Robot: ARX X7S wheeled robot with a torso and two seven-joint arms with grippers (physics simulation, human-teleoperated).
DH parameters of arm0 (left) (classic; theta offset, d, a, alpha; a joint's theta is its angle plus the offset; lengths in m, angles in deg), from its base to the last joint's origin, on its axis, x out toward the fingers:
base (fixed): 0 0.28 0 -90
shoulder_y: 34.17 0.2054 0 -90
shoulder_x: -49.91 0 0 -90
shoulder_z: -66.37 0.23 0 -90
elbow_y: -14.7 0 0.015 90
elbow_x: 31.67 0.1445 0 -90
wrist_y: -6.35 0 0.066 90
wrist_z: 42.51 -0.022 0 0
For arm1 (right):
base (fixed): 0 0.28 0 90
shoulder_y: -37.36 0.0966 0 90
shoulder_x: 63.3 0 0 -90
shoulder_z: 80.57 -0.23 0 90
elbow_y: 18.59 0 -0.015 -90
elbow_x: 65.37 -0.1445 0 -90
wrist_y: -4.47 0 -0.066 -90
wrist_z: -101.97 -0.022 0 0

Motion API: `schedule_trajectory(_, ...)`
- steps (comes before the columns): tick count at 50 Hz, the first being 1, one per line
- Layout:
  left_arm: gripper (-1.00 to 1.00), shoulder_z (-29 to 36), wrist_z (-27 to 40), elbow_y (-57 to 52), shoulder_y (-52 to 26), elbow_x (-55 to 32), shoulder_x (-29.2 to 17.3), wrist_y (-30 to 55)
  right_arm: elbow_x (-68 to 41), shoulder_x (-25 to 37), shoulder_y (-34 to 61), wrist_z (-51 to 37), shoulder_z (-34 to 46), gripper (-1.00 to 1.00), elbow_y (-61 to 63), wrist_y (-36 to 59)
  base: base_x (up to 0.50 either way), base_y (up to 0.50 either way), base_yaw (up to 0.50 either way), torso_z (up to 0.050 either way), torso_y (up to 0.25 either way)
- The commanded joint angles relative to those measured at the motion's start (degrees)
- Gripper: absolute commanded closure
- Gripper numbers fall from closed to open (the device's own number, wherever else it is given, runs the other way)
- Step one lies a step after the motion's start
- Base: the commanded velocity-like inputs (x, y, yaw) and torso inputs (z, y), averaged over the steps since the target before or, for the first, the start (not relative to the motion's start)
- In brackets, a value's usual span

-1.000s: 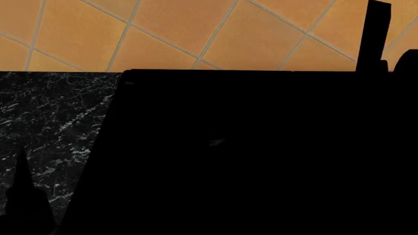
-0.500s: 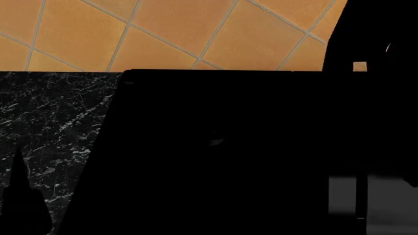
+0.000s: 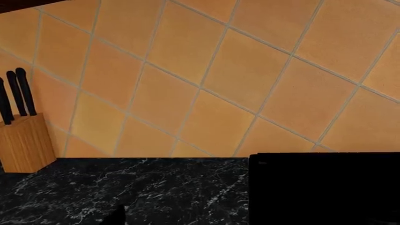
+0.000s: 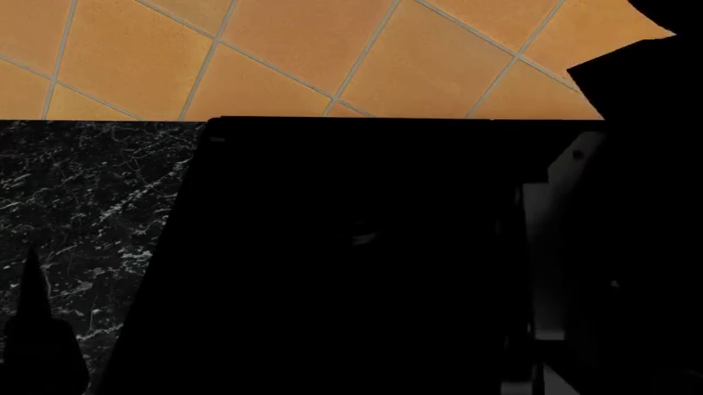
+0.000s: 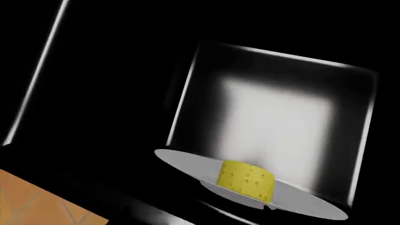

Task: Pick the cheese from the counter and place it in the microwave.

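Observation:
The cheese (image 5: 246, 180), a small pale-yellow chunk, rests on the grey turntable plate (image 5: 187, 164) inside the microwave, whose lit back wall (image 5: 275, 122) shows in the right wrist view. It is free of my right gripper. Only a dark fingertip (image 5: 270, 206) shows at the plate's rim, with nothing between the jaws. My right arm (image 4: 631, 247) is a dark shape at the microwave's right. The microwave's black top (image 4: 363, 247) fills the head view. My left gripper (image 4: 28, 329) hovers empty over the black marble counter (image 4: 77, 197), and one fingertip (image 3: 115, 216) shows off to the side.
A wooden knife block (image 3: 22, 140) with black handles stands on the counter (image 3: 144, 192) by the orange tiled wall (image 3: 218, 79). The microwave's black side (image 3: 325, 187) stands on the counter near my left gripper.
My right arm has swung in from the far upper right and now covers the head view's right side. A grey panel beside it shows higher than before. The left gripper has barely moved.

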Motion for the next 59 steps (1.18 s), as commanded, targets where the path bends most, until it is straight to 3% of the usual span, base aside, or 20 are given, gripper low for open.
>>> schedule_trajectory(1,-1.0,-1.7,-3.3,0.1,0.2,-1.7,1.0,-1.8,1.5,-1.5,-1.6,1.7,-1.7,-1.0,1.8,0.6,0.0,0.0,0.0,0.0,0.0)
schedule_trajectory(16,-1.0,-1.7,-3.0,-0.1,1.1,-1.1,0.9,-2.0,1.5,-1.5,-1.6,1.7,-1.7,-1.0,1.8,0.6,0.0,0.0,0.0,0.0,0.0)
schedule_trajectory(21,-1.0,-1.7,-2.7,-0.4,1.0,-1.3,0.8,-1.8,-0.1,-1.5,-44.6,1.7,-1.9,-1.0,43.8,0.6,0.0,0.0,0.0,0.0,0.0)
schedule_trajectory(23,-1.0,-1.8,-2.7,-0.4,1.0,-1.4,0.7,-1.8,-0.9,-1.5,-56.2,1.7,-2.9,-1.0,43.8,0.6,0.0,0.0,0.0,0.0,0.0)
schedule_trajectory(59,-1.0,-1.7,-3.7,0.1,2.1,-0.3,1.0,-2.2,-2.6,-1.5,-63.3,1.7,-12.8,-1.0,43.8,0.6,0.0,0.0,0.0,0.0,0.0)
